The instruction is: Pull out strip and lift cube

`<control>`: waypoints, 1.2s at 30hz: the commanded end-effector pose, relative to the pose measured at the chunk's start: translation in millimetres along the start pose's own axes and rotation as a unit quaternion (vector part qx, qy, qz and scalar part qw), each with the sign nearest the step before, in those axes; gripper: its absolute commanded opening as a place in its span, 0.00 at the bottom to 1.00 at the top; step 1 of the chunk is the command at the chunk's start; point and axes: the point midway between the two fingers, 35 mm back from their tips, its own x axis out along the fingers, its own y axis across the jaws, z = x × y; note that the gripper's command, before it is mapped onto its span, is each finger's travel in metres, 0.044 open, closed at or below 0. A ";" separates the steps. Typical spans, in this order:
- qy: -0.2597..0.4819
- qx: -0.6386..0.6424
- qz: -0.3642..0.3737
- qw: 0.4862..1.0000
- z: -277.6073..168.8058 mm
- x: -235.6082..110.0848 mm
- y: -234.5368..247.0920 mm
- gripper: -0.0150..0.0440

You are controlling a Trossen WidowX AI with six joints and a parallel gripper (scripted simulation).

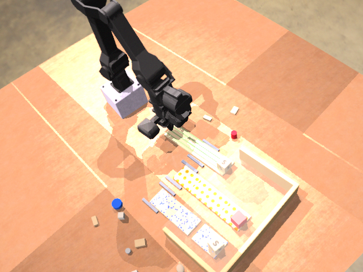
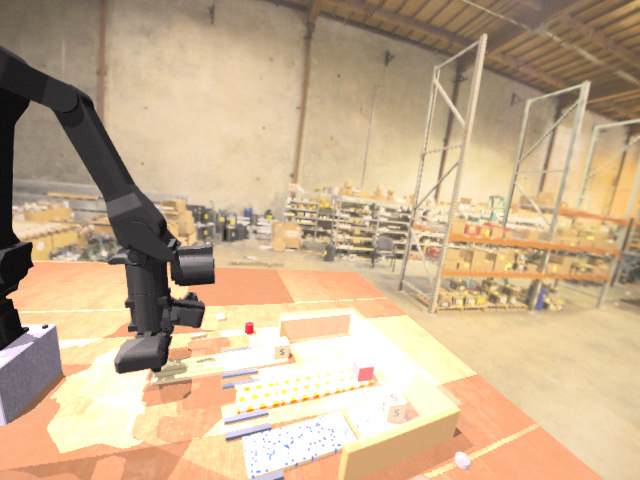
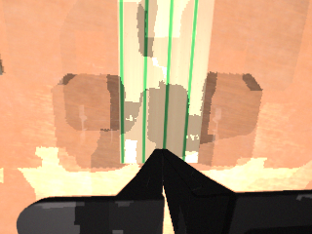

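Note:
A green-striped strip [image 1: 202, 149] [image 2: 206, 364] [image 3: 157, 58] lies in one piece and carries a cube labelled S [image 1: 224, 165] [image 2: 281, 352] at its far end, at the mouth of a walled tray [image 1: 272, 173] [image 2: 398, 439]. My gripper [image 1: 171, 129] [image 2: 161, 369] [image 3: 160, 154] is low at the strip's near end and shut on it. An orange-dotted strip [image 1: 205, 194] [image 2: 289, 390] carries a pink cube [image 1: 239, 219] [image 2: 363, 370]. A blue-speckled strip is in two pieces [image 1: 176, 211] [image 1: 205, 235]; the far piece carries another S cube [image 1: 215, 246] [image 2: 395, 407].
Short grey bars [image 1: 150, 204] [image 1: 194, 160] lie between the strips' near ends. A red cylinder [image 1: 233, 134] [image 2: 249, 327] stands beside the tray. A blue cylinder [image 1: 117, 203] and small blocks [image 1: 139, 242] lie front left. The arm's base [image 1: 124, 99] is behind my gripper.

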 end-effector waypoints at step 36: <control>0.024 0.000 0.002 1.000 -37.8 5.6 1.6 0.25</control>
